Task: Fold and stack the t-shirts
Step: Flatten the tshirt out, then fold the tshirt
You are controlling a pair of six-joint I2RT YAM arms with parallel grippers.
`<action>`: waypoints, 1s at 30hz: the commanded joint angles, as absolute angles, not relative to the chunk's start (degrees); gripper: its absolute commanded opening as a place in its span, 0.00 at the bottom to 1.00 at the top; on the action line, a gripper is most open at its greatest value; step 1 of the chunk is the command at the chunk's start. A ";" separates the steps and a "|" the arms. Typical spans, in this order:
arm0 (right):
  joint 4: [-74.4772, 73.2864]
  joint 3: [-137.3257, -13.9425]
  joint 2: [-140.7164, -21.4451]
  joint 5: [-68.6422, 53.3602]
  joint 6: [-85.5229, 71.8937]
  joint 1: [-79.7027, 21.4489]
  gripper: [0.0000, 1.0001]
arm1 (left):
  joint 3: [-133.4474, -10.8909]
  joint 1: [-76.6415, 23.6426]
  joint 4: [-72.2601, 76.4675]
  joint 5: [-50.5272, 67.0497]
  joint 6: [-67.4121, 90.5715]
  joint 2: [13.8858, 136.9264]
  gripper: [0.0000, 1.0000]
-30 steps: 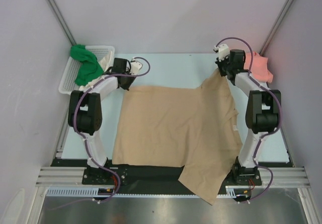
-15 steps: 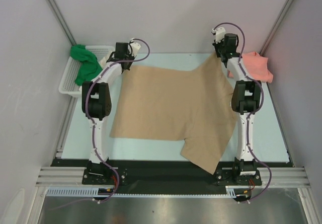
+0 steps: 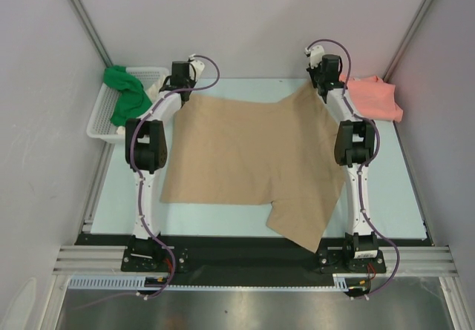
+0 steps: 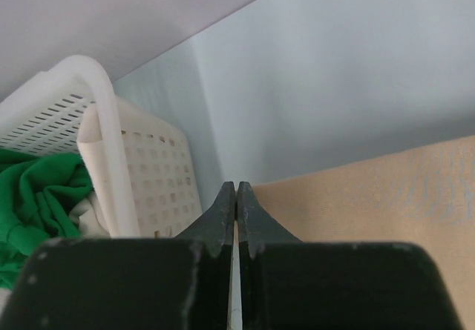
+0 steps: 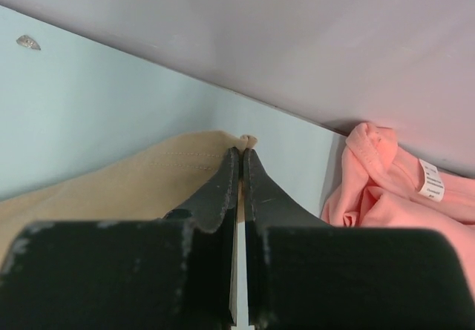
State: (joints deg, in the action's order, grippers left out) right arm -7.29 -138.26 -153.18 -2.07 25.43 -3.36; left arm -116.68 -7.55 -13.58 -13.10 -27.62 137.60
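Note:
The tan t-shirt lies spread over the table, one corner hanging past the near edge. My left gripper is shut on its far left corner, next to the basket. My right gripper is shut on its far right corner, a bit of cloth showing past the fingertips. The salmon pink t-shirt lies crumpled at the far right, also in the right wrist view. The green t-shirt hangs over the basket, with cream cloth beside it.
A white lattice basket stands at the far left, close to my left gripper. Grey walls close the back and sides. The black front rail runs along the near table edge.
Both arms have stretched toward the back wall, pulling the tan t-shirt away from the near edge. Less of it hangs over the front now.

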 commanded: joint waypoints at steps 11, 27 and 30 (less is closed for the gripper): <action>-0.62 -144.49 -153.55 -0.09 21.88 -4.04 0.00 | -120.23 -6.68 -8.35 -17.49 -33.48 138.25 0.00; -7.56 -121.04 -132.81 -4.48 25.22 -4.31 0.00 | -108.38 -7.47 -14.77 -5.72 -32.25 122.26 0.00; -8.17 -117.27 -129.65 -4.83 25.14 -4.22 0.00 | -105.48 -7.56 -14.68 -5.36 -32.08 120.24 0.00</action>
